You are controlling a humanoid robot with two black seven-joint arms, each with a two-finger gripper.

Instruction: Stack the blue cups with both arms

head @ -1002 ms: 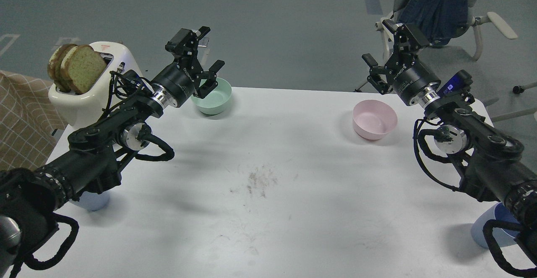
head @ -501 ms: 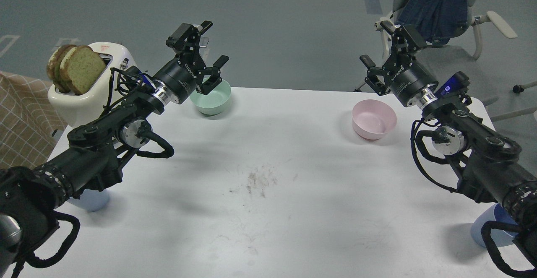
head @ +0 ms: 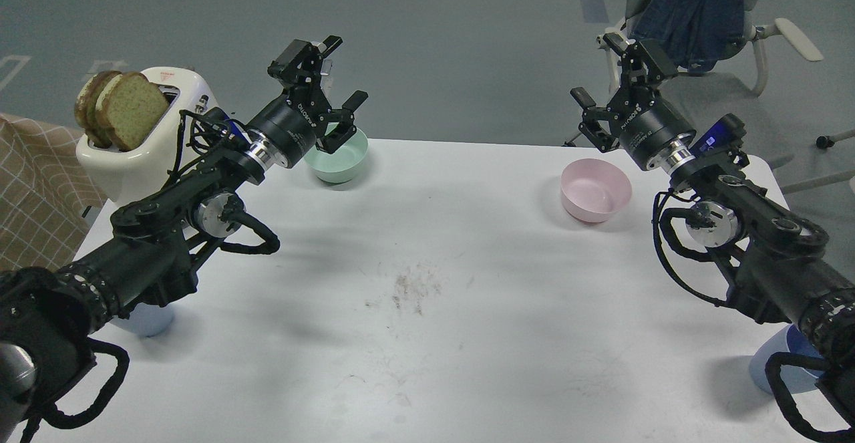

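Note:
One blue cup (head: 148, 319) stands near the table's left front edge, mostly hidden under my left arm. The other blue cup (head: 783, 367) stands at the right front corner, partly hidden behind my right arm and its cable. My left gripper (head: 337, 85) is open and empty, raised above the table's far edge beside the mint-green bowl (head: 340, 156). My right gripper (head: 596, 72) is open and empty, raised behind the pink bowl (head: 596, 190). Both grippers are far from the cups.
A white toaster (head: 143, 139) holding bread slices stands at the back left of the white table (head: 427, 296). A chair (head: 701, 9) draped with blue cloth stands beyond the table's far right. A checked cloth (head: 33, 189) lies left of the table.
The left gripper has risen slightly and moved a little right, the right one a little left. Both stay open. The cups and bowls have not moved.

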